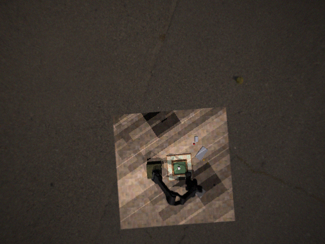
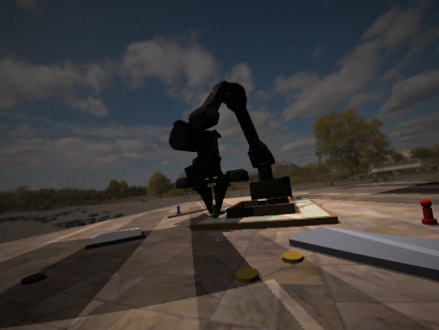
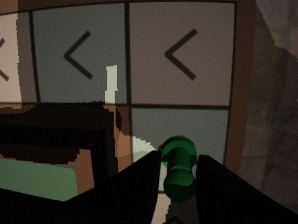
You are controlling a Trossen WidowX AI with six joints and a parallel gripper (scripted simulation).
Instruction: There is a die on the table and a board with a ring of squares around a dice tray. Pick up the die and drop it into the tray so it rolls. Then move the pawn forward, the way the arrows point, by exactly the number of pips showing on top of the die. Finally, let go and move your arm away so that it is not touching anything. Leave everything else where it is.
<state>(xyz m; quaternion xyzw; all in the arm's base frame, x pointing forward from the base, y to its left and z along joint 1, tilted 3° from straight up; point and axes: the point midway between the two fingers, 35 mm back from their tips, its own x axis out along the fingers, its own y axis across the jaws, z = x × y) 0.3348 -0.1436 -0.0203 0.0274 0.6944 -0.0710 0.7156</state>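
The gripper's fingers (image 1: 188, 174) (image 2: 215, 212) stand slightly apart around the green pawn (image 2: 213, 211) (image 3: 179, 164), upright at lower right of the wrist view on the board (image 1: 179, 155) (image 2: 265, 225) (image 3: 244, 75), suggesting release, with a straight, clean lift needed next.

Three cameras are watching the board (image 1: 169, 160) (image 2: 265, 224) (image 3: 244, 100) from above, the side and close in.
The top camera is looking steeply down from far off, taking in the whole tabletop (image 1: 135, 209); the exterior one is facing the arm (image 1: 164, 189) (image 2: 249, 126) across the table from low down; the wrist one is peering closely down past the fingertips. The top and exterior views are sharing arm and board.
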